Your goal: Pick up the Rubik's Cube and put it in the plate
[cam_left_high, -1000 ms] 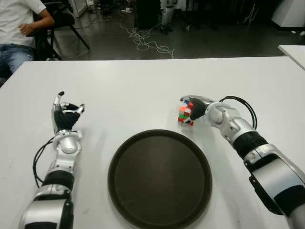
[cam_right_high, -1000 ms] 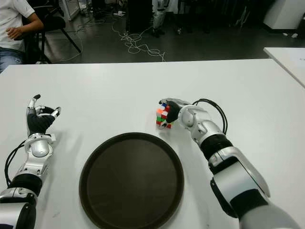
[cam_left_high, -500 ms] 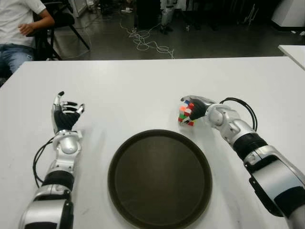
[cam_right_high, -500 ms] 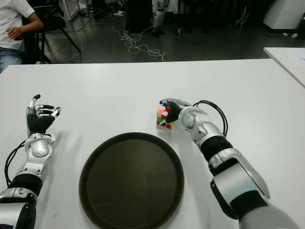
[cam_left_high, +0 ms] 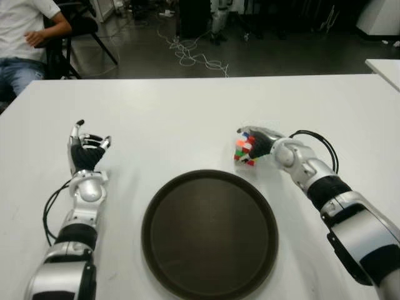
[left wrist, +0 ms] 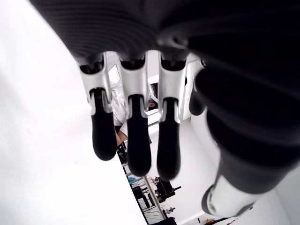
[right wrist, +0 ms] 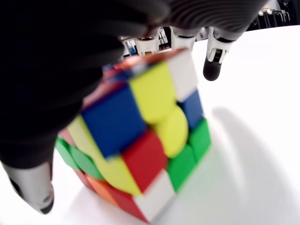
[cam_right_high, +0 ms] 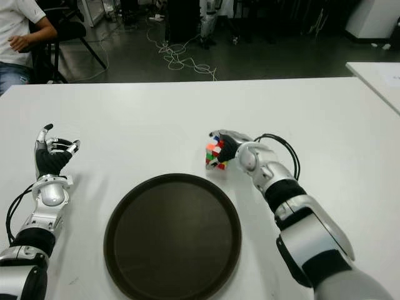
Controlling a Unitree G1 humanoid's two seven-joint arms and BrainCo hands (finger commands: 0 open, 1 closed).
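Gripping the cube (cam_left_high: 244, 150), the right hand (cam_left_high: 261, 142) has its fingers wrapped over it just beyond the plate (cam_left_high: 209, 232) rim. Left hand (cam_left_high: 85, 153), fingers loosely extended and empty, shows left of the plate.

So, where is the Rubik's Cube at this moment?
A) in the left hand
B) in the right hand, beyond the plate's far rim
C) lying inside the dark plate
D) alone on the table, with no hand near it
B: the right hand wraps the Rubik's Cube just past the far rim of the plate, which holds nothing; the left hand, to the plate's left, holds nothing.
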